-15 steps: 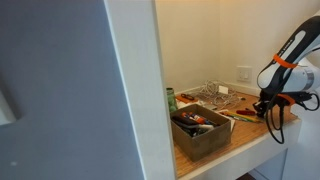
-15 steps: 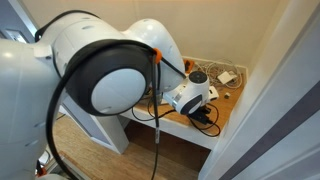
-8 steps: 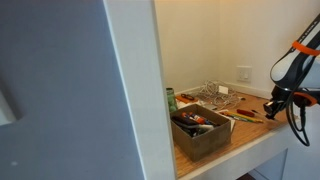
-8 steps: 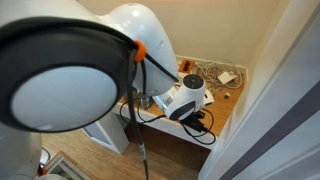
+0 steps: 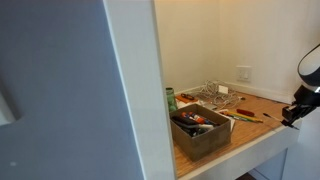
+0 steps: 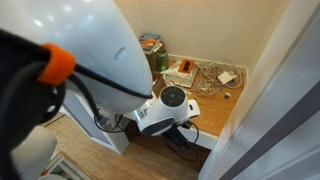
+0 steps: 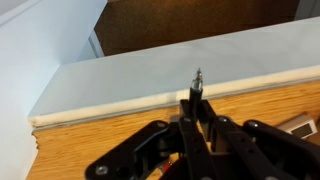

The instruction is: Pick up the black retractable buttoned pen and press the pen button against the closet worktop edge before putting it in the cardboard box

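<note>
In the wrist view my gripper (image 7: 197,108) is shut on the thin black pen (image 7: 196,84). The pen's end sticks out past the fingertips and reaches the closet worktop edge (image 7: 120,104), the pale front rim of the light-brown board; I cannot tell whether it touches. In an exterior view the gripper (image 5: 291,113) is at the far right, over the worktop's front rim (image 5: 250,151). The brown cardboard box (image 5: 201,131) stands well away from it, by the white wall. The pen is too small to see there.
Slim orange-red and yellowish items (image 5: 246,117) and a tangle of white cables (image 5: 213,93) lie on the board behind the box. A white wall (image 5: 135,80) bounds the closet. My arm (image 6: 90,70) fills most of an exterior view. The brown floor (image 7: 190,25) lies below the edge.
The arm has swung away from the box toward the front rim of the worktop, carrying the pen. In the exterior views it moved farther out of the closet.
</note>
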